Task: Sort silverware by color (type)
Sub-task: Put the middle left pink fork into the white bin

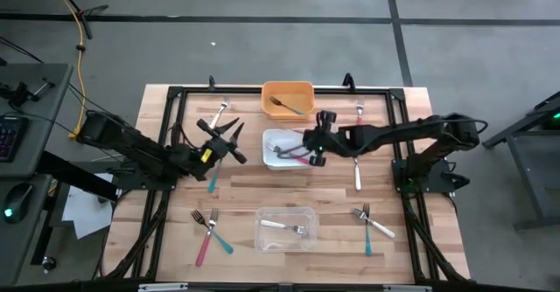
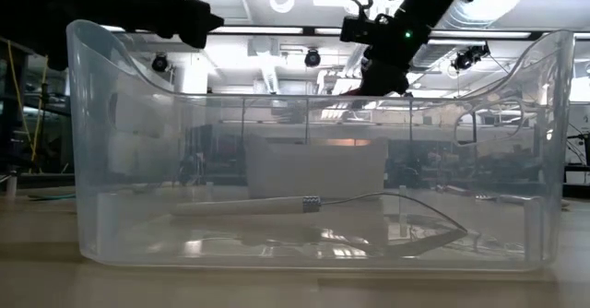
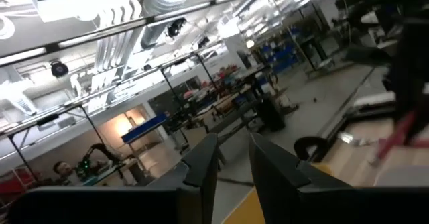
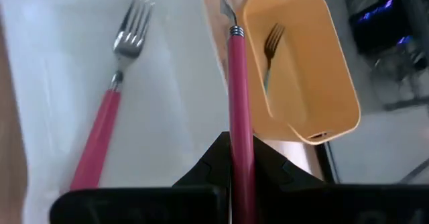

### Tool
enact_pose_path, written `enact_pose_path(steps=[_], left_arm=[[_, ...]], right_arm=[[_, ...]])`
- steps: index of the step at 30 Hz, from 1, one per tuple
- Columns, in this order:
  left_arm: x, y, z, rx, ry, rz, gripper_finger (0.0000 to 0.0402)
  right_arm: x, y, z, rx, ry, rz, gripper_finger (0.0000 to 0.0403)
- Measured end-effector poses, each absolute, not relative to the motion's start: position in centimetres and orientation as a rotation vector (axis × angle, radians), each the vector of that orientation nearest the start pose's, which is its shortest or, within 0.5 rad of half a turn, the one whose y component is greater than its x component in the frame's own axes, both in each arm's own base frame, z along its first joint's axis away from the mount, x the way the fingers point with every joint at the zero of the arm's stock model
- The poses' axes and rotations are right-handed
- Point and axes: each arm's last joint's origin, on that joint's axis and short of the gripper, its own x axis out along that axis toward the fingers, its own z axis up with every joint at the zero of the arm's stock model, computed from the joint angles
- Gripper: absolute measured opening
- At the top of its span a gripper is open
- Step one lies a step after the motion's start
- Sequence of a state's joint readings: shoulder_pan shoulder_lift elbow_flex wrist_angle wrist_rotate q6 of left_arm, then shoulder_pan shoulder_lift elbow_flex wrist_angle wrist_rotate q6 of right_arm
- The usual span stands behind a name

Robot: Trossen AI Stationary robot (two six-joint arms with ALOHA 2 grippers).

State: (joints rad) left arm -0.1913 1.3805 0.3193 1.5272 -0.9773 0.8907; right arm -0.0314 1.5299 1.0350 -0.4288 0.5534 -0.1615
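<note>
My right gripper [image 1: 308,152] hangs over the white bin [image 1: 273,139], shut on a pink-handled fork [image 4: 238,83]. A second pink fork [image 4: 100,130] lies flat on that bin's floor. The orange bin [image 1: 302,89] behind it holds one fork [image 4: 271,43]. The clear bin [image 1: 284,228] near the front edge holds a white-handled fork [image 2: 249,207]. More forks lie on the table: a teal one [image 1: 213,181] beside my left gripper [image 1: 238,143], a pink and teal pair [image 1: 208,229], and a white and teal pair [image 1: 374,224]. My left gripper is open, raised, and holds nothing. My right gripper pinches the pink fork by its handle [image 4: 239,127] between the two fingers. The handle runs out along the fingers, with the silver head pointing away from them. The fingers slant down from the table's right side. The fork is held up over the white bin.
A white-handled fork [image 1: 219,117] lies at the far left. A pink one [image 1: 359,113] and a white one [image 1: 357,174] lie to the right of the white bin. Black frame rails run along the table's edges. Bare wood shows between the clear bin and the white bin.
</note>
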Motion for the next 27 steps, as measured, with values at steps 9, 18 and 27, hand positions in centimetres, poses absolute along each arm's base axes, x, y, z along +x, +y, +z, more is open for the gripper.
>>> enact_pose_path(steps=[9,18,27], left_arm=[[21.8,-1.7,21.2,0.573,0.014,0.87,0.0074],[21.8,-1.7,21.1,0.556,0.014,0.878,0.0074],[21.8,-1.7,21.1,0.544,0.013,0.884,0.0074]], right_arm=[[31.6,0.2,21.3,-0.577,0.999,-0.402,0.0015],[32.6,-0.1,18.6,-0.618,1.089,-0.37,0.003],[32.7,-0.2,18.7,-0.609,1.081,-0.367,0.0102]])
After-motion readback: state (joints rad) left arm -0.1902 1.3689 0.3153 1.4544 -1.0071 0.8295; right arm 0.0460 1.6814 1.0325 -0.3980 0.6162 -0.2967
